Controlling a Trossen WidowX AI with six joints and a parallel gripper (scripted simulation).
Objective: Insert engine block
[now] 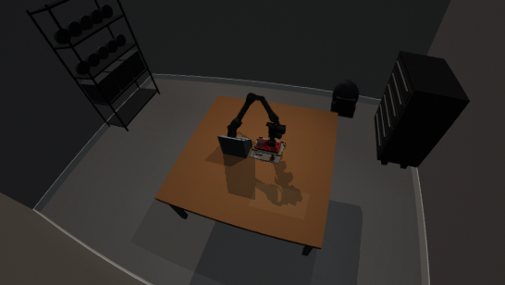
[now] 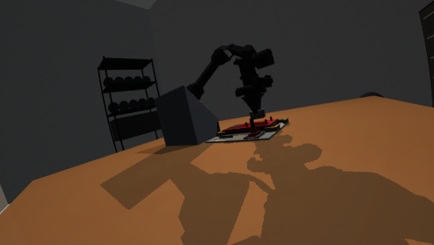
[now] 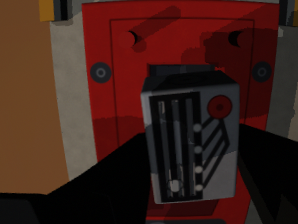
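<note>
The engine block [image 3: 215, 160] [image 2: 257, 114], a grey box with dark slots on its left half and a red round cap at its upper right in the wrist view, is upright between my fingers. My gripper [image 3: 190, 139] is shut on it. In the exterior view the block hangs a little above the red car body [image 3: 102, 30] [image 2: 236, 129] [image 1: 262, 147]. The opening [image 3: 181, 69] shows as a dark strip just beyond the block's upper edge in the wrist view; the block hides the rest of it. The rib cannot be made out.
Two upright pegs [image 3: 131, 38] [image 3: 241, 38] stand on the car body beyond the opening. Yellow and black corner pieces [image 3: 46, 10] [image 2: 273, 128] sit around the body on a pale board [image 3: 62, 75] [image 2: 222, 139]. A small red part [image 2: 253, 134] lies at the board's near side. A large grey box [image 2: 179, 119] [image 1: 235, 147] stands left.
</note>
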